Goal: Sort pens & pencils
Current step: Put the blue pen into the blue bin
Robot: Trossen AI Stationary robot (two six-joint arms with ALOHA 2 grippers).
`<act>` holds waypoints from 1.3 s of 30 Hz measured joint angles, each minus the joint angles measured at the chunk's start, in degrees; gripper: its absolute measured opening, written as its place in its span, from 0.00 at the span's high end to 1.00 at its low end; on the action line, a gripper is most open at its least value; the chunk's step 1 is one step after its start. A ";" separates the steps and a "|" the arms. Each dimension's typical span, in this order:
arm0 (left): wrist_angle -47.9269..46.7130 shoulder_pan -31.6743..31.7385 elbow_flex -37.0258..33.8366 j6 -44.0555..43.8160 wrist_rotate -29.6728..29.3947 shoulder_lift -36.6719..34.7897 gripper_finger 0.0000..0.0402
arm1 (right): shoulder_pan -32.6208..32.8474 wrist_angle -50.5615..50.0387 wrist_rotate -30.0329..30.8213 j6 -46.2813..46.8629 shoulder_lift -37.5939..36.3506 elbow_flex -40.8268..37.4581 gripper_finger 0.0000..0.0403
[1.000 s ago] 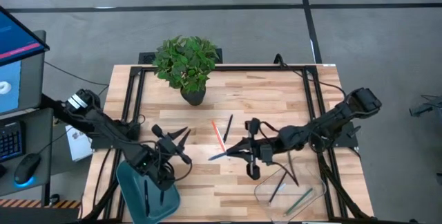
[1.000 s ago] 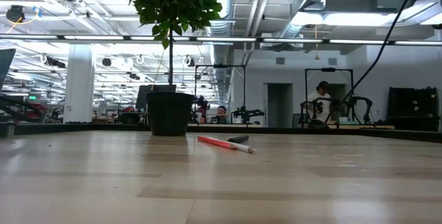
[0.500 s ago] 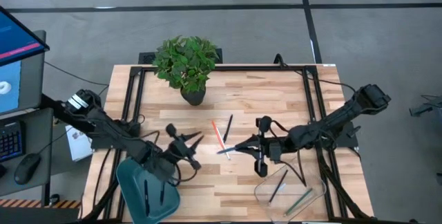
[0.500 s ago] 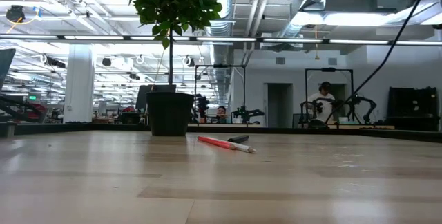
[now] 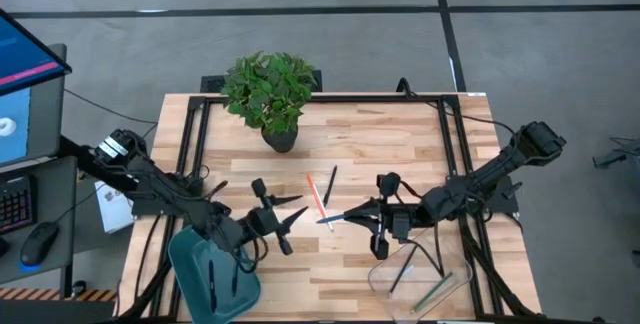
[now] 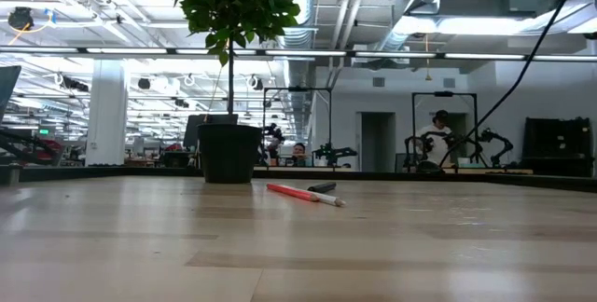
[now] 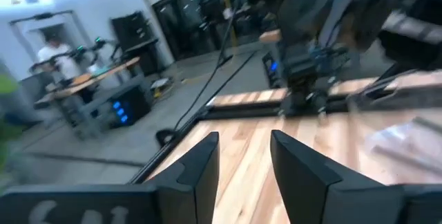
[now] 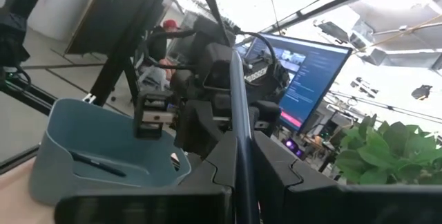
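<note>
An orange-red pen (image 5: 316,196) and a black pen (image 5: 329,185) lie flat on the table's middle; the low view shows the orange-red pen (image 6: 303,193) in front of the black pen (image 6: 322,186). My right gripper (image 5: 349,214) hovers just right of them, shut on a dark blue pen (image 5: 328,220). My left gripper (image 5: 292,214) is open, left of the loose pens, its fingers (image 7: 200,169) apart around bare air. A teal bin (image 5: 205,282) and a clear container (image 5: 425,276) each hold a few pens. My right gripper pinches the dark blue pen between its two fingers (image 8: 273,162). The pen's long free part (image 8: 237,92) sticks out past the fingertips toward the table's left, along the fingers. It is lifted clear of the table; the low view shows no part of it on the wood.
A potted plant (image 5: 270,92) stands at the far side of the table. The teal bin sits at the near left corner, under the left arm, and the clear container at the near right. A screen, keyboard and mouse lie off the table's left. People stand in the room behind.
My left gripper has moved from beside the teal bin toward the table's middle and the loose pens, opening wider. My right gripper, still shut on the dark blue pen, has drawn back a little toward the table's right, taking the pen along.
</note>
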 joint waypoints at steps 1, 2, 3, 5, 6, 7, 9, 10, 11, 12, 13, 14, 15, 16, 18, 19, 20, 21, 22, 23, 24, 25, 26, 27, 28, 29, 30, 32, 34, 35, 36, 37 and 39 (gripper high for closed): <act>1.54 0.12 0.00 1.15 1.41 0.00 0.69 | 0.00 0.00 0.02 0.01 0.00 0.00 0.88; 3.07 0.29 0.00 2.56 3.10 0.00 0.68 | 0.00 0.00 0.02 0.01 0.00 0.00 0.88; 4.67 0.43 0.00 3.64 4.84 0.00 0.68 | -0.03 0.00 0.00 -0.01 0.00 0.00 0.88; 7.13 0.80 0.00 5.65 8.44 0.00 0.68 | -0.26 0.00 -0.02 0.01 0.00 0.00 0.88; 8.04 1.01 0.00 6.22 10.25 0.00 0.67 | -0.26 0.00 -0.02 0.01 0.00 0.00 0.88; 8.79 1.26 0.00 6.76 11.82 0.00 0.67 | -0.28 0.01 -0.02 -0.03 0.00 0.00 0.88; 9.95 1.61 0.00 7.83 14.06 0.00 0.67 | -0.26 0.02 -0.09 -0.39 0.00 0.00 0.88; 10.16 1.87 0.00 8.16 14.99 -0.02 0.67 | -0.26 0.02 -0.39 -0.45 0.00 0.00 0.88; 10.34 2.13 0.00 8.53 15.66 0.00 0.67 | -0.26 0.05 -0.58 -0.45 0.00 0.00 0.88; 10.61 2.43 -0.02 8.86 16.35 -0.01 0.67 | -0.26 0.17 -0.66 -0.48 0.00 0.00 0.88; 11.14 2.81 -0.02 9.23 17.16 0.00 0.67 | -0.26 0.31 -0.68 -0.54 0.00 0.00 0.88; 11.95 3.25 -0.03 9.77 18.28 -0.01 0.68 | -0.30 0.41 -0.68 -0.62 0.00 0.00 0.88; 12.67 3.67 -0.04 10.13 19.82 -0.01 0.68 | -0.43 0.42 -0.70 -0.93 0.00 0.00 0.88; 13.34 4.18 -0.04 10.39 21.79 -0.02 0.68 | -0.63 0.42 -0.71 -1.27 0.00 0.00 0.88; 13.94 5.22 -0.04 10.47 25.74 -0.02 0.68 | -0.63 0.42 -0.74 -1.43 0.00 0.00 0.88; 14.29 5.69 -0.04 10.45 27.10 -0.02 0.68 | -0.63 0.39 -0.73 -1.45 0.00 0.00 0.88; 14.77 6.11 -0.04 10.45 27.93 -0.02 0.68 | -0.63 0.39 -0.74 -1.45 0.00 0.00 0.88; 14.97 6.44 -0.04 10.45 28.44 -0.02 0.68 | -0.63 0.39 -0.77 -1.45 0.00 0.00 0.88; 15.03 6.80 -0.04 10.45 28.80 -0.02 0.68 | -0.63 0.39 -0.87 -1.45 0.00 0.00 0.88; 14.95 7.10 -0.04 10.40 29.38 -0.02 0.68 | -0.63 0.38 -0.87 -1.45 0.00 0.00 0.88; 14.92 7.34 -0.04 10.29 30.11 -0.02 0.68 | -0.63 0.37 -0.87 -1.45 0.00 0.00 0.88; 15.07 7.58 -0.04 10.26 30.81 -0.02 0.68 | -0.63 0.37 -0.87 -1.48 0.00 0.00 0.88; 15.36 7.77 -0.04 10.24 31.35 -0.02 0.68 | -0.63 0.37 -0.87 -1.48 0.00 0.00 0.88; 15.76 7.95 -0.04 10.24 31.85 -0.02 0.68 | -0.63 0.37 -0.87 -1.48 0.00 0.00 0.88; 15.93 8.10 -0.04 10.27 32.43 -0.02 0.68 | -0.63 0.40 -0.91 -1.48 0.00 0.00 0.88; 16.11 8.34 -0.04 10.49 33.00 -0.02 0.68 | -0.63 0.44 -1.16 -1.48 0.00 0.00 0.88; 16.31 8.55 -0.04 10.71 33.47 -0.02 0.68 | -0.63 0.42 -1.74 -1.48 0.00 0.00 0.88; 16.65 9.15 -0.04 10.93 35.83 -0.02 0.68 | -0.63 0.42 -2.37 -1.48 0.00 0.00 0.88; 16.88 9.77 -0.04 10.41 38.88 -0.02 0.68 | -0.63 0.42 -2.38 -1.48 0.00 0.00 0.88; 16.99 10.06 -0.04 10.18 40.27 -0.02 0.68 | -0.63 0.42 -2.38 -1.48 0.00 0.00 0.88; 17.32 10.29 -0.04 10.02 41.34 -0.02 0.68 | -0.63 0.43 -2.38 -1.48 0.00 0.00 0.88; 17.73 10.61 -0.04 10.00 42.01 -0.02 0.68 | -0.63 0.42 -2.38 -1.48 0.00 0.00 0.88; 18.30 11.02 -0.04 9.99 42.82 -0.02 0.68 | -0.63 0.61 -2.38 -1.45 0.00 0.00 0.88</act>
